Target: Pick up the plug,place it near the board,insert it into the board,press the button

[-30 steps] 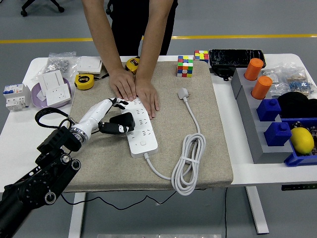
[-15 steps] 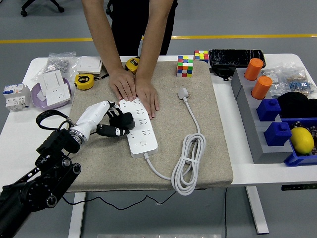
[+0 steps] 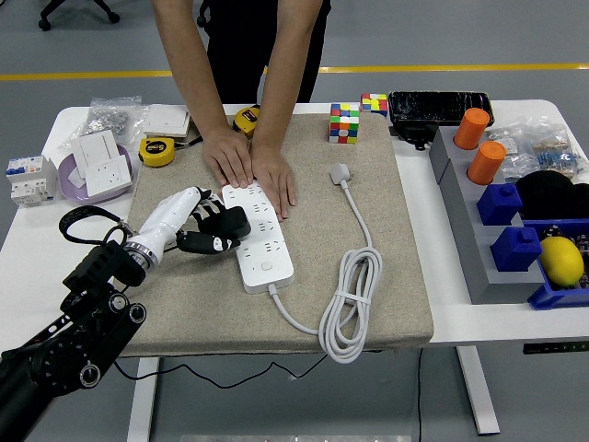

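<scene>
Left hand, reaching in from the lower left corner, now a little farther left and back than a second ago, arm drawn slightly toward the table's left edge. Fingers curled around the black plug, grasping it, with the plug still in the same place, overlapping the left side of the board. Hard to tell whether the pins touch the board or hang just above it. Probably a small realignment rather than progress: plug near the board, but not yet set down, insertion not yet made, button untouched. Board lying lengthwise on the mat, left of the mat's centre, far end pinned flat by the person's hands side by side on it, unchanged across the three moments, steadying it for the push. White cord running from the board's near end into a coil toward the mat's near right corner, its own white plug lying loose near the mat's far edge, unmoved. Next need, by judgement: squaring the pins over a socket row before pressing down, since a skewed approach could catch on the board's edge. Right hand out of view.
</scene>
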Controlling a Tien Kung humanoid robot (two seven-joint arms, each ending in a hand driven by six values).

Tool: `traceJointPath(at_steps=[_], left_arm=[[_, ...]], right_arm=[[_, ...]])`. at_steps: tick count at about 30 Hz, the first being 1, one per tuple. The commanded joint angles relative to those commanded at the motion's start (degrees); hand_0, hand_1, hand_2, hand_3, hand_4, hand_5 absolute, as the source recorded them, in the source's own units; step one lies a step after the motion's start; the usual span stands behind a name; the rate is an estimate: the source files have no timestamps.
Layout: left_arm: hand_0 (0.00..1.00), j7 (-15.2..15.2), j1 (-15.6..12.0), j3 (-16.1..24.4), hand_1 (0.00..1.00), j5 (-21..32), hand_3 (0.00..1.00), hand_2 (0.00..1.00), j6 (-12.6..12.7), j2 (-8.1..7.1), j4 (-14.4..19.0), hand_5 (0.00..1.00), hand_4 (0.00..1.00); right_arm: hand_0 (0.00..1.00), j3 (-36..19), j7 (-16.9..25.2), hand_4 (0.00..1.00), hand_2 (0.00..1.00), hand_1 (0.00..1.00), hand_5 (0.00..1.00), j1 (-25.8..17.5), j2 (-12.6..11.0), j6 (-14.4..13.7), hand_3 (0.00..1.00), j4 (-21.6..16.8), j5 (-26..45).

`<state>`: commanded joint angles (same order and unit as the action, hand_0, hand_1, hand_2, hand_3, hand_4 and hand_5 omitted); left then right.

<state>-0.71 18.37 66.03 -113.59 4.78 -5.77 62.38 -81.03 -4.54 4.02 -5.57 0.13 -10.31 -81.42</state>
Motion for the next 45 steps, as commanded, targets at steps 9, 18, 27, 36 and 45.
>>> traceJointPath(at_steps=[9, 18, 27, 36, 45], left_arm=[[0.497, -0.7, -1.5, 4.2, 0.300, 3.1, 0.454, 0.308, -0.2, 0.10, 1.9, 0.078, 0.718], [0.524, -0.6, -2.8, 7.9, 0.374, 1.4, 0.455, 0.328, 0.1, -0.39, 0.8, 0.086, 0.723], [0.601, -0.3, -3.6, 9.5, 0.469, -0.6, 0.448, 0.414, -0.9, -0.54, -1.4, 0.176, 0.847], [0.909, -0.2, -3.8, 9.2, 0.952, 0.6, 0.738, 0.838, -3.3, -0.47, -1.5, 0.639, 0.998], [0.998, -0.7, -4.1, 9.3, 0.998, 2.3, 0.909, 0.998, -4.6, -0.56, -1.1, 0.760, 0.998]], right_arm=[[0.885, -0.3, 0.0, 0.998, 0.720, 0.732, 0.689, 0.1, 0.1, 0.0, 0.731, 0.0, 0.0], [0.885, -0.2, 0.0, 0.998, 0.720, 0.732, 0.688, 0.2, 0.1, 0.0, 0.730, 0.0, 0.3], [0.884, -0.3, 0.0, 0.998, 0.720, 0.732, 0.687, 0.1, 0.1, -0.1, 0.729, 0.0, 0.3], [0.884, -0.1, 0.1, 0.998, 0.720, 0.732, 0.686, 0.2, 0.1, 0.0, 0.728, 0.0, 0.2], [0.884, -0.2, 0.0, 0.998, 0.719, 0.732, 0.687, -0.1, 0.1, 0.1, 0.726, 0.0, -0.1]])
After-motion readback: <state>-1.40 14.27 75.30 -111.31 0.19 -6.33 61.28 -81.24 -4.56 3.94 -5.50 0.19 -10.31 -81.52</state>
